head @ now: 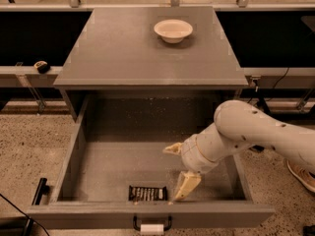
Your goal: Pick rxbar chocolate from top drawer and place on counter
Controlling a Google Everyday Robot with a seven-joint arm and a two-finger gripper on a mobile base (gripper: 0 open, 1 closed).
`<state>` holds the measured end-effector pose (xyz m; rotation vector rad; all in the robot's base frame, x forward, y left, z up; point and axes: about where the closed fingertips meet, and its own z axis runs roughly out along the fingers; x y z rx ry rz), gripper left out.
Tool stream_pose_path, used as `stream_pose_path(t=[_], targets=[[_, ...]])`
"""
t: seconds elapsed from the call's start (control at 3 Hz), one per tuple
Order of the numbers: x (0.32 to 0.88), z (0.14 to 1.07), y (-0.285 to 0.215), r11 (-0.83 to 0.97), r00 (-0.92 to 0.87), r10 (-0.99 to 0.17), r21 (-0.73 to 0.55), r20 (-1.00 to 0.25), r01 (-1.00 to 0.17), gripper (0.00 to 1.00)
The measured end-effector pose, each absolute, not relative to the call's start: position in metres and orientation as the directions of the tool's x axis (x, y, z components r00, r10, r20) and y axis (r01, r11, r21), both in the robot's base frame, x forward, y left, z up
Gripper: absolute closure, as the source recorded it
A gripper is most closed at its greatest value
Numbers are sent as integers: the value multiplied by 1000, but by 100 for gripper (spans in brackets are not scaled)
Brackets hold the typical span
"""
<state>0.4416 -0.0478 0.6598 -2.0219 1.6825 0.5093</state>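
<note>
The top drawer [74, 156] is pulled out wide, with its black handle and white tag at the front. Inside it, flat against the front wall, lies the rxbar chocolate [146, 193], a black wrapper with white lettering. My gripper [178, 170] reaches into the drawer from the right on a white arm. It is open, its two tan fingers spread apart, the nearer fingertip [183, 190] just right of the bar. Nothing is held between them. Above the drawer is the grey counter [123, 53].
A white bowl [173, 30] stands at the back of the counter. Speckled floor surrounds the cabinet. A black handle-like object [38, 191] sits at the drawer's left front corner. A shoe [301, 175] shows at the right edge.
</note>
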Motion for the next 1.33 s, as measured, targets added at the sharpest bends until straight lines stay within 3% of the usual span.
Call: stream_pose_path(t=[1.33], targets=[[438,618,-21,-194,130,-849,75,-512,-978,23]])
